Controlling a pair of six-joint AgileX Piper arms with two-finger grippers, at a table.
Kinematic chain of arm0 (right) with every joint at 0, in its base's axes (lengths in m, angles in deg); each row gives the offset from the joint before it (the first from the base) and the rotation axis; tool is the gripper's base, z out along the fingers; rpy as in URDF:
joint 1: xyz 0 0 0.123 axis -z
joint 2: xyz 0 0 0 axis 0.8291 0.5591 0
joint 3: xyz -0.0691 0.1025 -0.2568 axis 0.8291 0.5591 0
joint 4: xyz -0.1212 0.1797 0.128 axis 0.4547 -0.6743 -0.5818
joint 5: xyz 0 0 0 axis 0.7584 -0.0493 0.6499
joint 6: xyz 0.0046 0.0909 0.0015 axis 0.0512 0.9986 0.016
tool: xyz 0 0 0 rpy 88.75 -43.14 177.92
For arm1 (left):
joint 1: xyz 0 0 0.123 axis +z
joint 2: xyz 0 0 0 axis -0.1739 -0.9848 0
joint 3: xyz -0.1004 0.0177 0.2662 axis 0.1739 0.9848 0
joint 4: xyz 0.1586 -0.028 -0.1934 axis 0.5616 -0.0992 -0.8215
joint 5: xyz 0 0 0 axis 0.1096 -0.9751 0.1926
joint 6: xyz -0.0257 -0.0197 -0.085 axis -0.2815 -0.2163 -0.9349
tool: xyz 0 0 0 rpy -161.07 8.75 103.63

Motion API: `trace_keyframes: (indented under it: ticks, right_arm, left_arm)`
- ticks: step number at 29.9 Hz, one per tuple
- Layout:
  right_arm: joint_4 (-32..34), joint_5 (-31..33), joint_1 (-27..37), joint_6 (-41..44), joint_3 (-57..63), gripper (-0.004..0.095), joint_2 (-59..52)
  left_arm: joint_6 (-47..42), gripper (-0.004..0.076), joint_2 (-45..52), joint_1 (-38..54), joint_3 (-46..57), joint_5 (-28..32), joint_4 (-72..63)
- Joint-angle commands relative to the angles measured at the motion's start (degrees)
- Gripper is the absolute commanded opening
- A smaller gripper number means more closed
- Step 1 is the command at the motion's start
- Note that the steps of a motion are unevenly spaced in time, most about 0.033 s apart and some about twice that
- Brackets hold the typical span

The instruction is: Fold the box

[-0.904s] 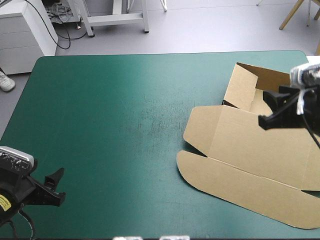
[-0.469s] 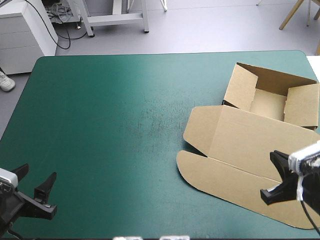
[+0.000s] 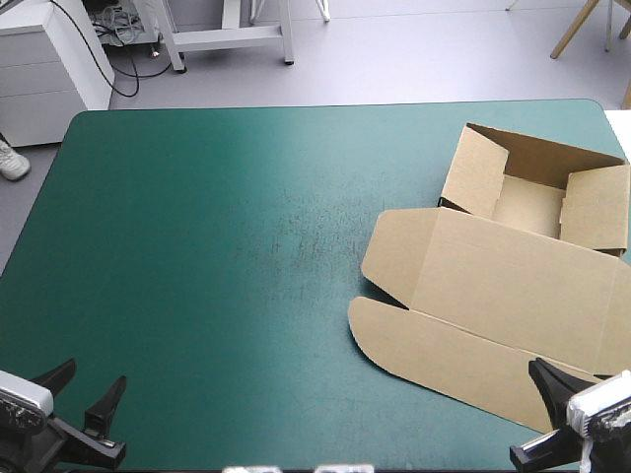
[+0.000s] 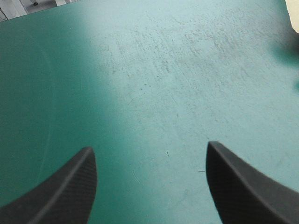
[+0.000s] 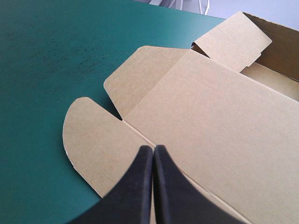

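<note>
Box lies under and ahead of the right gripper (fingers together).

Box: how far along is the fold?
Done: the box's tray stands with walls raised at the table's far right. In hand: nothing; the left gripper is open over bare teal-green cover, the right gripper shut above the lid, apparently empty. Left: the lid and its rounded front flap lie flat.
</note>
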Motion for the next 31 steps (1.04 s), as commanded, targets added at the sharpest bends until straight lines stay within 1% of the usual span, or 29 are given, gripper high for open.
trace_keyframes:
  ticks: [1,12,20,25,31]
  right_arm:
    - [-1.0,-4.3,-0.2,0.2,1.1,-0.0015,-0.8]
    - [-1.8,-4.5,-0.2,0.4,6.7,-0.0016,-3.5]
    - [-2.1,-3.9,-0.2,0.4,7.4,-0.0018,-3.5]
    - [-2.1,-2.5,-0.2,0.7,8.2,-0.0018,-3.5]
    - [-2.1,-2.4,-0.2,0.7,8.3,-0.0019,-3.5]
  left_arm:
    - [0.0,0.0472,0.4,-0.3,0.3,4.7,-0.5]
    - [0.1,0.0470,0.8,-0.3,5.8,5.1,-1.0]
    - [0.1,0.0397,1.3,-0.3,7.0,6.6,-2.0]
    - [0.1,0.0377,1.3,-0.3,7.0,6.5,-2.0]
    - [0.1,0.0355,1.3,-0.3,7.0,6.3,-2.0]
